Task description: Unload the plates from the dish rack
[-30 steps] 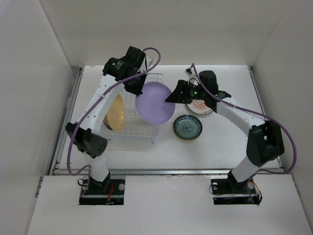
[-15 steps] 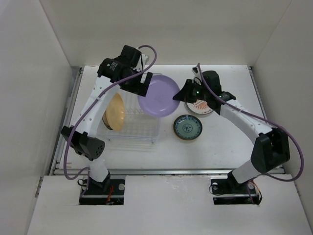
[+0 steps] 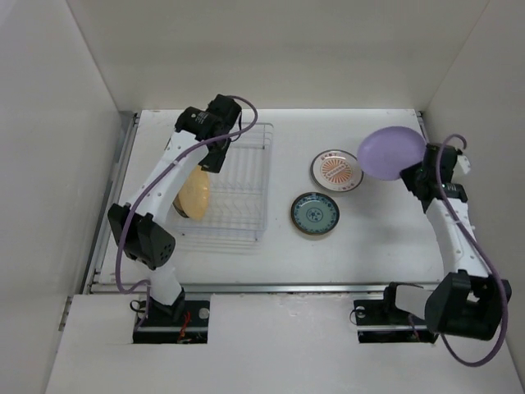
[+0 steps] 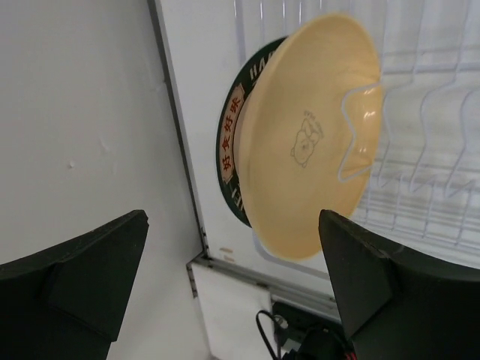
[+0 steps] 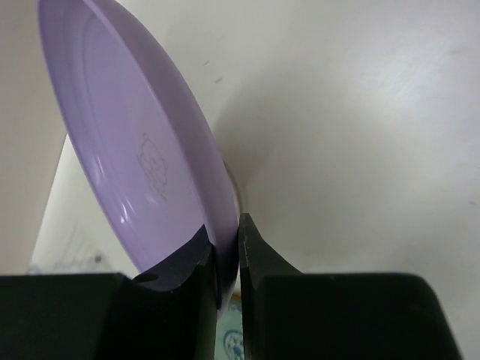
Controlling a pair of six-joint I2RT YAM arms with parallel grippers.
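My right gripper [image 3: 415,176] [image 5: 229,251] is shut on the rim of a lavender plate [image 3: 391,153] [image 5: 135,150], held tilted in the air over the table's far right. Over the left end of the pale wire dish rack [image 3: 238,193] [image 4: 427,150] hangs my left gripper [image 3: 215,158] [image 4: 232,217], open and holding nothing. A tan-yellow plate [image 3: 193,195] [image 4: 315,150] stands on edge in the rack there, with a green-rimmed plate [image 4: 229,142] right behind it. Two plates lie flat on the table: one white with an orange-red design [image 3: 337,171], one teal-blue patterned [image 3: 315,213].
White walls close in the table on the left [image 4: 75,112], back and right. A metal rail [image 3: 246,287] runs along the table's near edge. The purple cable [image 3: 480,246] loops off the right arm.
The left gripper let go of the lavender plate and swung to the rack's left end. The right gripper closed on the plate and carried it from above the rack to the far right.
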